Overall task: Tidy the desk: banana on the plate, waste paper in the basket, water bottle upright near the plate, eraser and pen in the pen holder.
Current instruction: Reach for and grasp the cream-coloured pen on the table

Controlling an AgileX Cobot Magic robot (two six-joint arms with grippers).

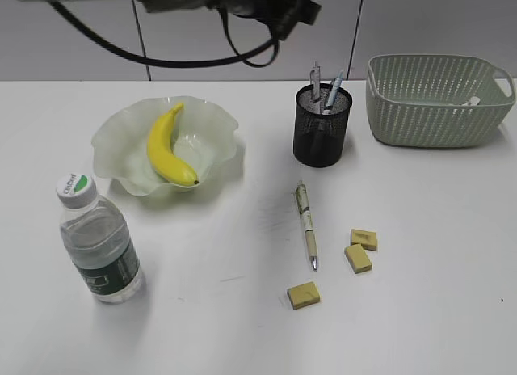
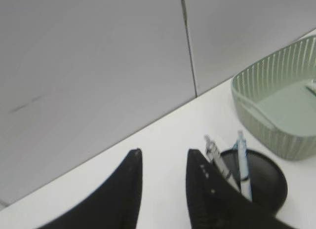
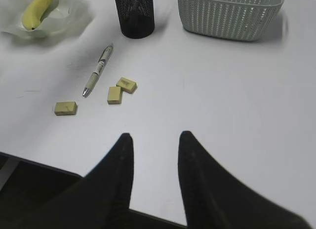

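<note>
The desk (image 1: 452,310) is largely in order, and I judge the task well past its middle; the basket (image 1: 436,116) stands at the far right with a small white scrap just showing inside near its right handle, which looks to be the waste paper (image 1: 473,101), though too little of it is visible to be sure; the plate (image 1: 121,149) sits at the far left with the banana (image 1: 168,145) lying across its middle, so that part is done; the water bottle (image 1: 95,242) stands upright, cap on, just in front of the plate, so that part is done too; the pen holder (image 1: 321,128), between plate and basket, already has two pens standing in it; what is left lies loose on the tabletop in front of the holder, namely one pen (image 1: 307,225) and, near its tip, three small yellowish erasers (image 1: 358,258), all apart from one another; the left gripper (image 2: 163,162) hangs above the holder and the right gripper (image 3: 153,145) above the near edge of the desk, both with fingers spread and nothing between them.
</note>
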